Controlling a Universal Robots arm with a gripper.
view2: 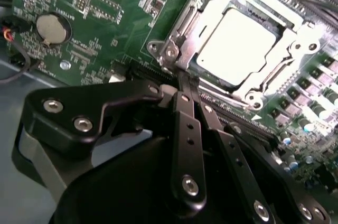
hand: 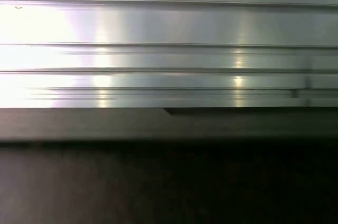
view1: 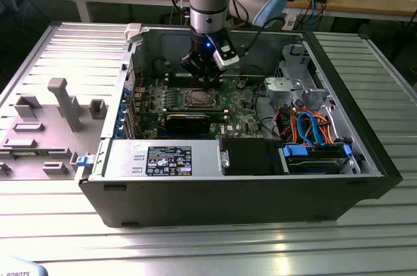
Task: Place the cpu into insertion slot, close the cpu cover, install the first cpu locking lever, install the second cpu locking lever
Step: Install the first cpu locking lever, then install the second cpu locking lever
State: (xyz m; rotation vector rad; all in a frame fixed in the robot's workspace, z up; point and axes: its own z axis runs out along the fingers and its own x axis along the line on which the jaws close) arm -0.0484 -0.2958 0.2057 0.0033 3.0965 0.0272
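The open black computer case (view1: 365, 152) lies on the ribbed metal table (view1: 195, 243), its walls rising around the green circuit board (view1: 238, 97). The arm's black gripper (view1: 207, 82) hangs low inside, fingers (view2: 182, 102) drawn together, tips at a corner of the thin silver cpu cover (view2: 211, 15). The cover lies flat over the silvery square cpu (view2: 237, 44) seated in the insertion slot (view1: 197, 99). A long black graphics card (view1: 189, 120) sits just beside.

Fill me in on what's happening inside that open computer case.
The robot arm's hand is down on the green motherboard, its fingertips together at a corner of the cpu cover. The cpu already sits in the insertion slot, with the silver cover frame lying flat around it.
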